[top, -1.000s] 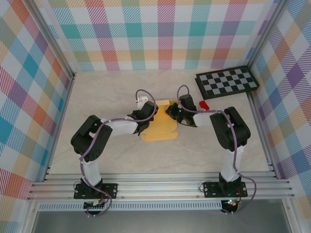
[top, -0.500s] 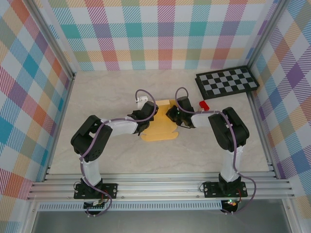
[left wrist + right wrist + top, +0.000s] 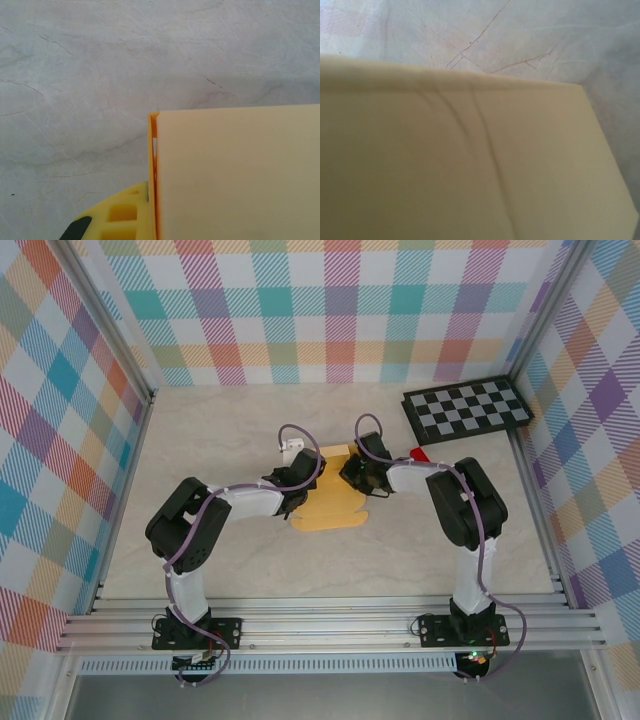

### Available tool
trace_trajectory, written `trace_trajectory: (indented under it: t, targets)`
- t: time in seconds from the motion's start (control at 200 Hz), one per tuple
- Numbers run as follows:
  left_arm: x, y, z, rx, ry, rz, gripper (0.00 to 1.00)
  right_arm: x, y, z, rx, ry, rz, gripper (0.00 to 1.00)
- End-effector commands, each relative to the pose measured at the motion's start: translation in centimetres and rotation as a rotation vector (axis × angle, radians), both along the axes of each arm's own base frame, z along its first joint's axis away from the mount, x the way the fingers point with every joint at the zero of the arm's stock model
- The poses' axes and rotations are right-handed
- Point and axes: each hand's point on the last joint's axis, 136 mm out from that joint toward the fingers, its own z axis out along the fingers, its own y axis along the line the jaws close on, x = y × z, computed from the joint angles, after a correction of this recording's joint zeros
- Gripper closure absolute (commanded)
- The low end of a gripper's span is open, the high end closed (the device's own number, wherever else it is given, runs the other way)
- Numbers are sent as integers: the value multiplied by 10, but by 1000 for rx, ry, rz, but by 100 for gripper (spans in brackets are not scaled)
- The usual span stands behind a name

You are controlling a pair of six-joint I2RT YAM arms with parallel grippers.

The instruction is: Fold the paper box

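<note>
Roughly at the middle of the table lies the paper box [image 3: 331, 507], a thin tan-yellow sheet with a rounded tab along its near edge, partly folded up where the two arms meet over it. Seen from the left wrist, one flat panel of it stands close to the lens, its left edge showing a narrow fold. A yellow fingertip [image 3: 116, 221] lies right against that edge. From the right wrist, another panel sits very near and blurred, with two faint creases running down it.

The left gripper [image 3: 299, 480] sits on the box's left side and the right gripper [image 3: 357, 476] on its far right corner. Both have their jaws closed down narrow; whether either one actually pinches the cardboard I cannot tell.

Just right of the right gripper, a small red block [image 3: 420, 454] rests on the pale marbled table [image 3: 220, 430]. Farther off, in the far right corner, lies a black-and-grey checkerboard [image 3: 467, 408]. Plaid walls [image 3: 330, 310] enclose the table.
</note>
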Motion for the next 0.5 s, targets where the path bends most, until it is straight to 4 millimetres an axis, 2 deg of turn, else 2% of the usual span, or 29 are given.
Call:
trace_trajectory:
  t: [0.0,0.13,0.25,0.4,0.495]
  targets:
    - [-26,2,-29,54,116,-36,100,-28,-29,-25,-142,98,23,91]
    - [-24,6,-27,68,109,-25,100,-14,-25,26,-135,-48,99,90]
    - [-23,7,-27,81,101,-23,100,-16,-32,52,-130,-97,142,89]
    - [-22,7,-26,89,95,-27,100,-27,-54,77,-170,-152,174,88]
    - [-22,7,-26,96,94,-33,100,-26,-74,108,-266,-274,231,85]
